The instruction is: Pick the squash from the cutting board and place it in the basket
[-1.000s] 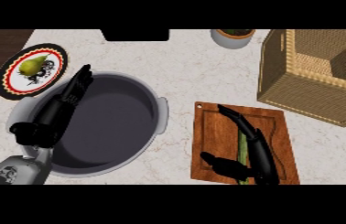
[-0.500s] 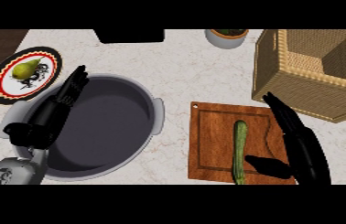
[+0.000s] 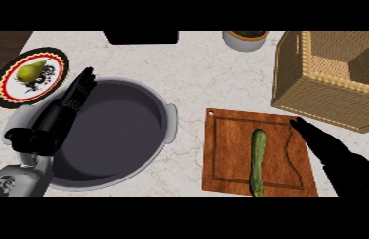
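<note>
A long green squash (image 3: 257, 161) lies lengthwise on the wooden cutting board (image 3: 232, 155) at the lower right. My right hand (image 3: 331, 152) is over the board's right edge, fingers straight, a little to the right of the squash and not touching it. The wicker basket (image 3: 311, 92) stands at the upper right, just beyond the board. My left hand (image 3: 61, 116) rests open at the left, over the rim of the big grey pot.
A large grey pot (image 3: 119, 133) fills the left half of the counter. A patterned plate (image 3: 22, 84) with a pear (image 3: 30, 72) sits at the far left. A small bowl (image 3: 245, 40) stands at the back, left of the basket.
My right hand has moved off the squash to the right side of the board, uncovering the squash. The view has shifted slightly. The left hand stays in place.
</note>
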Controlling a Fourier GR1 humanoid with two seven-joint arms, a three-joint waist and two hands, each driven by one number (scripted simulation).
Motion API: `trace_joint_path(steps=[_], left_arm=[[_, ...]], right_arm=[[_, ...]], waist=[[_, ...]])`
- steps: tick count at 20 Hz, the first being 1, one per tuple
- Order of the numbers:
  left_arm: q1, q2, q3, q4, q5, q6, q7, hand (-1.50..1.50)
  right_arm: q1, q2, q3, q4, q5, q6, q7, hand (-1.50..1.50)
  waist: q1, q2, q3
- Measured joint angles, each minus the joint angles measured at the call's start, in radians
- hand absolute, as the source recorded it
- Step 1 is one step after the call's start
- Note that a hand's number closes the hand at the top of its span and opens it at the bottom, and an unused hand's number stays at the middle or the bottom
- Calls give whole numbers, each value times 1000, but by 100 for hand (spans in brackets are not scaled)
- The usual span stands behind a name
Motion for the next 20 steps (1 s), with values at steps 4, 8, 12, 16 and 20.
trace_joint_path(steps=[4, 8, 12, 16, 20], left_arm=[[-2, -17, 0, 18, -19, -10, -20, 0], [-10, -37, 3, -17, -36, -9, 25, 0], [-18, -63, 20, -13, -62, -30, 36, 0], [-3, -71, 52, -22, -72, -56, 34, 0], [-3, -92, 58, -15, -89, -71, 31, 0]], right_arm=[[-9, -21, -68, -116, -121, 97, 145, -150], [-1, -32, -143, -138, -187, 125, 163, -150], [28, -4, -184, -139, -200, 149, 139, -150], [94, 45, -216, -130, -192, 146, 67, -150], [131, 114, -170, -61, -63, 90, -42, -150]], waist=[[7, 2, 3], [12, 3, 5], [14, 4, 6], [15, 5, 6], [17, 5, 6]])
